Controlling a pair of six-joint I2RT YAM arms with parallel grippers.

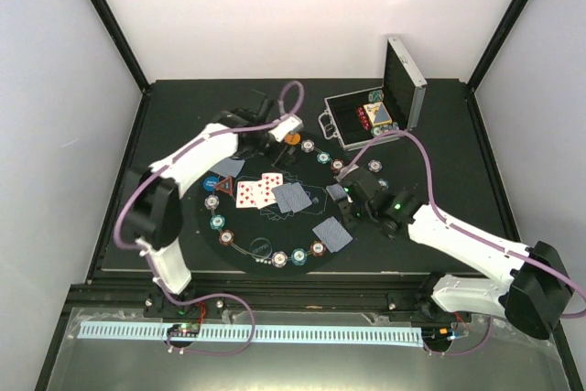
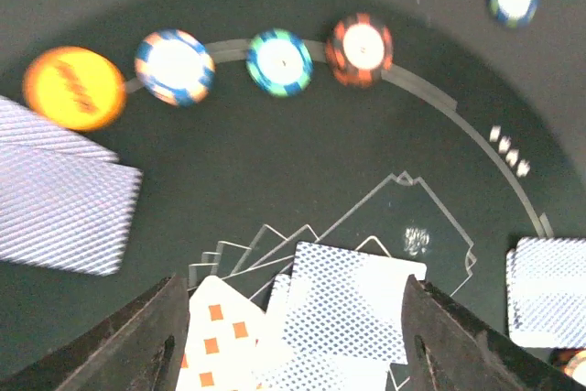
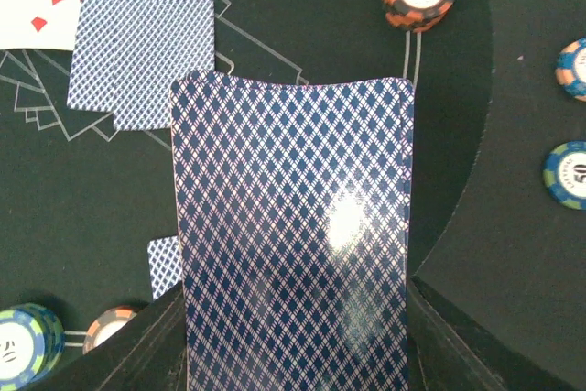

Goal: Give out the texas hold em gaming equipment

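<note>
1. The left gripper (image 2: pixel 295 327) is released. Its fingers are spread wide with nothing between them, over the upper middle of the black mat (image 2: pixel 275 162). Below it lie face-up diamond cards (image 2: pixel 224 345) and two overlapping face-down cards (image 2: pixel 352 304).
2. At the upper left of the left wrist view sits the orange disc (image 2: pixel 73 87). Beside it a white chip (image 2: pixel 175 66), a teal chip (image 2: pixel 279 61) and a red chip (image 2: pixel 361 48) follow the mat's printed ring, probably one lot per seat.
3. The right gripper (image 3: pixel 293 318) clasps a packet of cards (image 3: pixel 293 199) by its side edges, backs up, over the mat's right side. This looks ready for dealing, though I cannot tell how many cards it holds.
4. The silver case (image 1: pixel 403 80) stands open at upper right with pieces inside, so the job looks unfinished.
</note>
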